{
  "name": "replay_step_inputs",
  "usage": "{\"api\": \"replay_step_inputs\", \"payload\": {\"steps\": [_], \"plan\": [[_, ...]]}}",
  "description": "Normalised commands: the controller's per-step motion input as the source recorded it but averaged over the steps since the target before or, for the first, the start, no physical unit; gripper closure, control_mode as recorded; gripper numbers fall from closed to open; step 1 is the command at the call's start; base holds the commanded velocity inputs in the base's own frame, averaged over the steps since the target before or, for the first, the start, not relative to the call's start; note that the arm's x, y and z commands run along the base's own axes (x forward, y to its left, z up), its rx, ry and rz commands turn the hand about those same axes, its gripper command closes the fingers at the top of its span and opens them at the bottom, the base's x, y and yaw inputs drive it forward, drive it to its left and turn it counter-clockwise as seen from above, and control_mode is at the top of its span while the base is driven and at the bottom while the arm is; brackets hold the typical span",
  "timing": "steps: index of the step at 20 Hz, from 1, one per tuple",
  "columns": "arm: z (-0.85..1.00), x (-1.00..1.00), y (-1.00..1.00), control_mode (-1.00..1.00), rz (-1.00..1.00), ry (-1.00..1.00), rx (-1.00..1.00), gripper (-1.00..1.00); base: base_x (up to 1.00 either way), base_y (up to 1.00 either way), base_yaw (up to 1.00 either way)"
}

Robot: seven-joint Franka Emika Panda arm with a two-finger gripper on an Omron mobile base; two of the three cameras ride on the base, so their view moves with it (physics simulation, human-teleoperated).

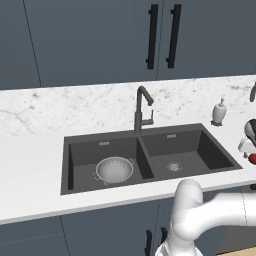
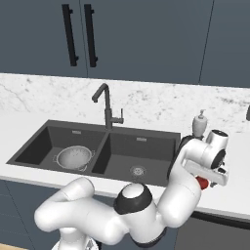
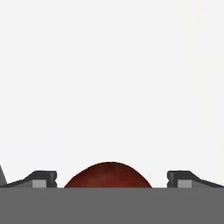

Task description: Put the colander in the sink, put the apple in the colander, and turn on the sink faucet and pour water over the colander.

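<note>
- The colander (image 1: 114, 169) sits upright on the floor of the left basin of the sink (image 1: 220, 159), beside the divider, so the first part of the task looks done; it is empty, ready to take the fruit.
- The apple (image 3: 108, 175) lies on the white table (image 1: 30, 170) to the right of the sink, well apart from the colander. In the left base view it is a red patch at the right edge (image 1: 253, 159), and in the right base view it peeks out under the hand (image 2: 202, 183).
- The pincer (image 3: 112, 179) is released, its jaws spread wide. In the hand view the two dark fingertips (image 3: 43, 178) stand on either side of the apple with a clear gap on each side, so nothing is grasped yet.
- That straddling stance reads as a pre-grasp: the jaws are placed so that closing would catch the fruit across its middle.
- The arm folds out to the right of the base, elbow low in front of the cabinet doors, forearm rising and the wrist bent over so the hand points down at the table, just beside the white pump bottle (image 2: 199, 123).
- The sink faucet (image 1: 142, 111) stands behind the divider between the basins, spout pointing forward; no water is visible.
- My judgement: the apple pickup is the step in hand; the drop into the colander and the faucet lever remain.
</note>
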Motion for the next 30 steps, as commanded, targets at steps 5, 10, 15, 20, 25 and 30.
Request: {"api": "replay_step_inputs", "payload": {"steps": [5, 10, 15, 20, 25, 30], "plan": [[-0.12, -0.1, 0.0, -1.0, -0.1, 0.0, -0.07, -1.0, 0.0, 0.0, 0.0], [0.0, -0.11, 0.01, -1.0, -0.1, -0.01, -0.08, -1.0, 0.0, 0.0, 0.0], [0.0, -0.17, 0.0, -1.0, -0.11, 0.0, -0.06, -1.0, 0.0, 0.0, 0.0], [0.0, -0.04, 0.03, -1.0, -0.09, 0.0, -0.03, -1.0, 0.0, 0.0, 0.0], [0.0, -0.01, 0.06, -1.0, -0.07, 0.0, 0.0, -1.0, 0.0, 0.0, 0.0], [0.0, -0.02, 0.01, -1.0, -0.1, 0.0, 0.0, -1.0, 0.0, 0.0, 0.0]]}}
